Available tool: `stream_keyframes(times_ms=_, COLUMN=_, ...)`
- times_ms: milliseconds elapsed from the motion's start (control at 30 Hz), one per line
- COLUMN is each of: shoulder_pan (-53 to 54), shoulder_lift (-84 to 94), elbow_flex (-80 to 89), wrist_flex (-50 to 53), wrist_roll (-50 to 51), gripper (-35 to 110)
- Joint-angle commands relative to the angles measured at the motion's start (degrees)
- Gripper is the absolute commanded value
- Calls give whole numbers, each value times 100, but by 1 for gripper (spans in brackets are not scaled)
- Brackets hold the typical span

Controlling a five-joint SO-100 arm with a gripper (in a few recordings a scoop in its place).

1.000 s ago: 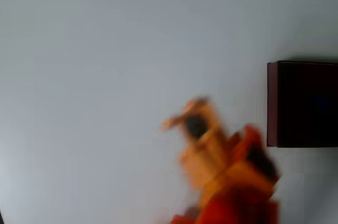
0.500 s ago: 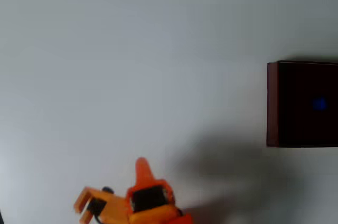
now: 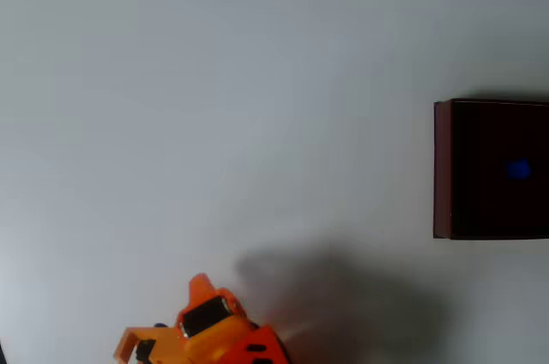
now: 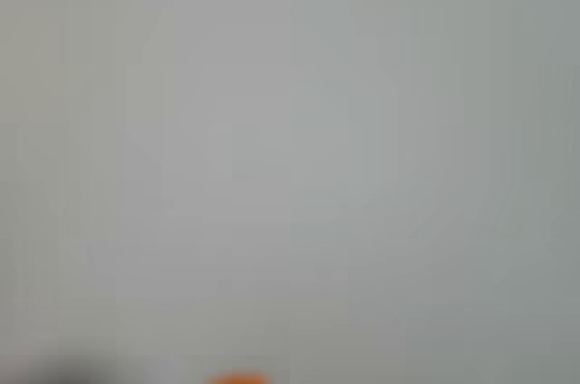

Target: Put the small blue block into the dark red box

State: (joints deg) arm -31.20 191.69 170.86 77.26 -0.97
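While pale grey table (image 3: 214, 106) spreads, dark red box (image 3: 443, 166) sits right

You have the small blue block (image 3: 518, 170) lying inside the dark red box (image 3: 442, 171), a little right of the middle of its near-black floor. The box sits flat at the table's right edge, maroon walls upright.

Overhead view looks straight down; blurred wrist view shares the white table (image 3: 214, 81).
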Motion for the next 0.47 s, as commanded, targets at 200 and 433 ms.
stream_keyframes(times_ms=200, shoulder_pan=-79, shoulder_lift=79, elbow_flex=123, wrist_flex=9, wrist_roll=44, gripper=0)
stream_keyframes(times_ms=433, shoulder_pan=-62, shoulder_lift=79, elbow_flex=123, wrist_flex=9, wrist_roll=88, gripper=0)
